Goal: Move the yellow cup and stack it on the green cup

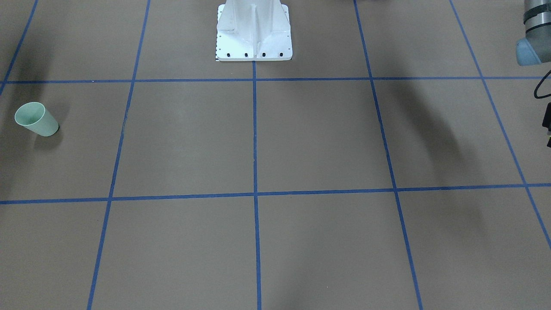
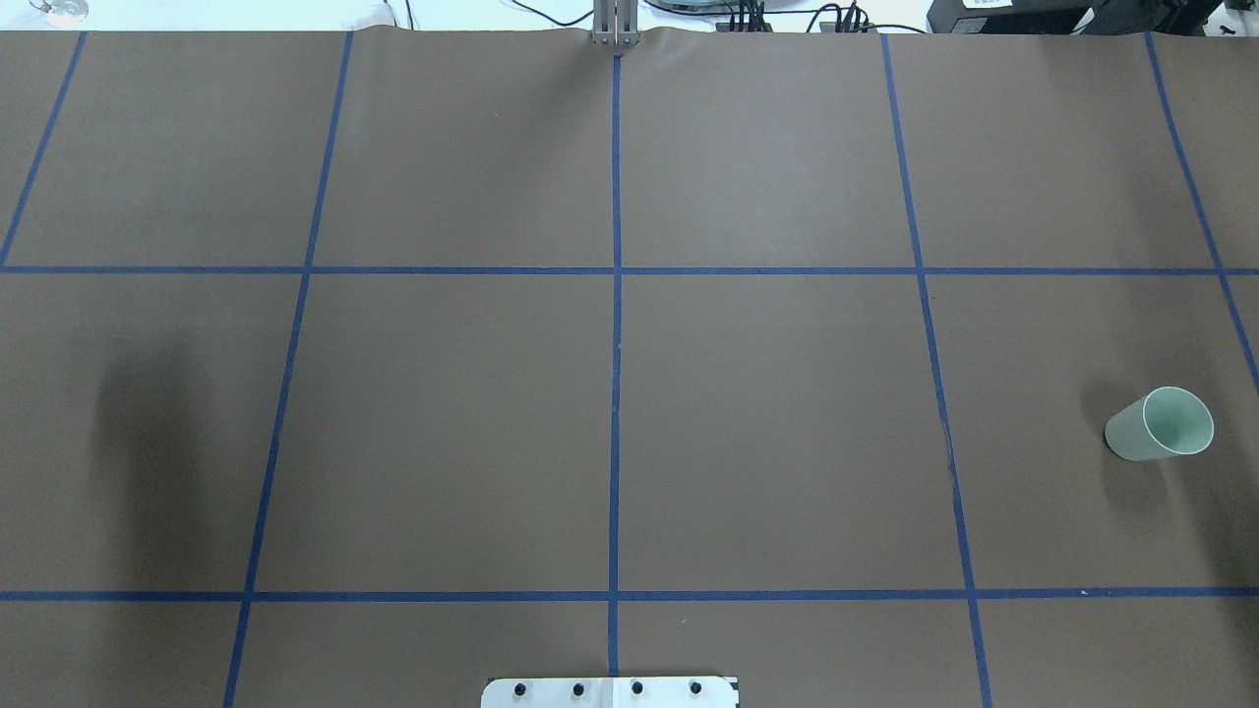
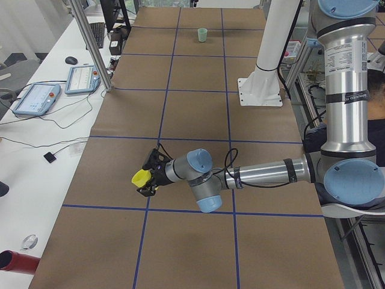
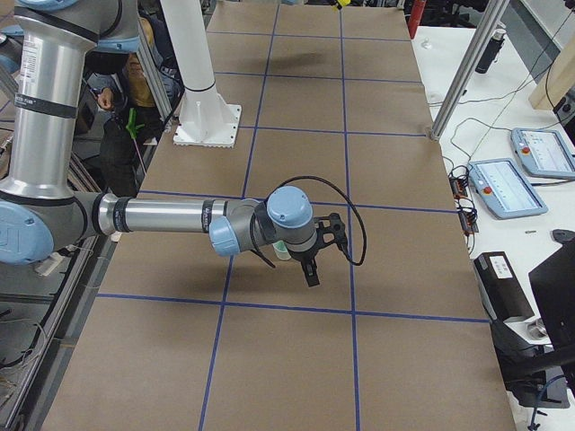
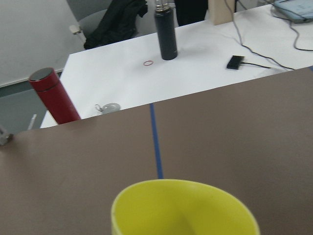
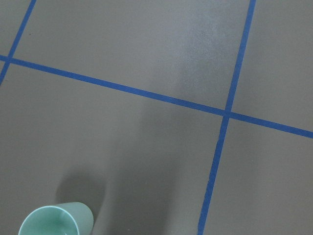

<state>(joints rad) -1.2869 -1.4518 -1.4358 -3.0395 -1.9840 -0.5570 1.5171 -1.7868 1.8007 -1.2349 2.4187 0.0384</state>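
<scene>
Left end first: yellow cup [image 5: 183, 208] sits at the left gripper [image 3: 150, 179] near the table's [image 2: 767, 393] left end, mouth up, smooth tapered plastic. The jaws are in shot, and they pinch it. The green cup [image 2: 1161, 425] has the same taper in pale mint and stands upright by the right end, a full table length off toward the robot's right, just beside the right gripper [image 4: 310, 269], jaws open. My read: right arm is nearer the target, so hand over mid-table, then drop it in coaxially.
</scene>
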